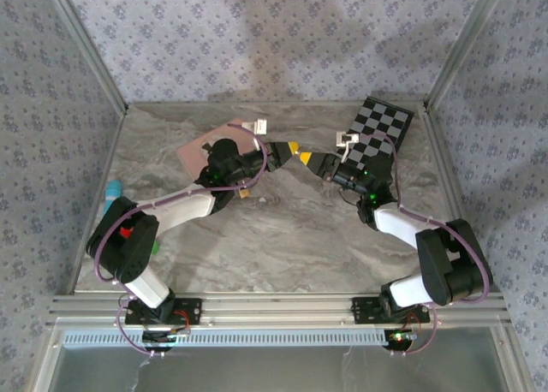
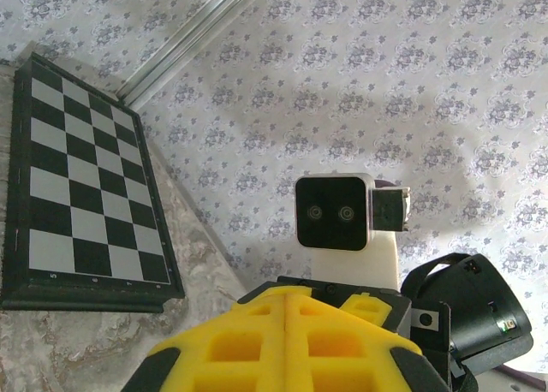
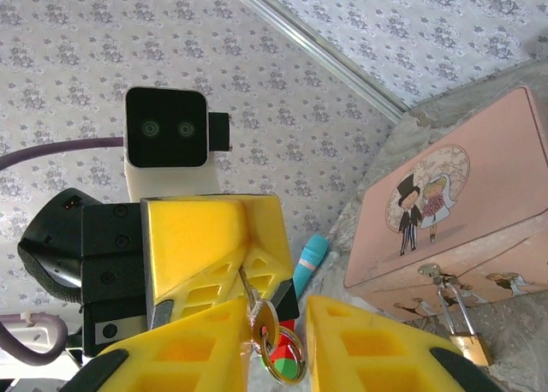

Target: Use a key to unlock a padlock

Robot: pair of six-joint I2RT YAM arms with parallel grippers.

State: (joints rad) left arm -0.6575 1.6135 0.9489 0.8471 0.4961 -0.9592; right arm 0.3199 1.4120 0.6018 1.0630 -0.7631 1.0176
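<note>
Nearby, the padlock [image 3: 469, 347] hangs from the pink box's latch, well below the parted right gripper [image 3: 276, 319] while the left gripper [image 2: 288, 299] pinches the key [image 3: 247, 291].

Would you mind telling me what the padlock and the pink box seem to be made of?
Padlock: brass-looking body with a yellow metallic gleam; its shackle is thin and silvery, probably steel. Pink box: smooth matt lid with a printed bride-and-groom picture, perhaps coated card or painted tin; cannot tell which.
</note>
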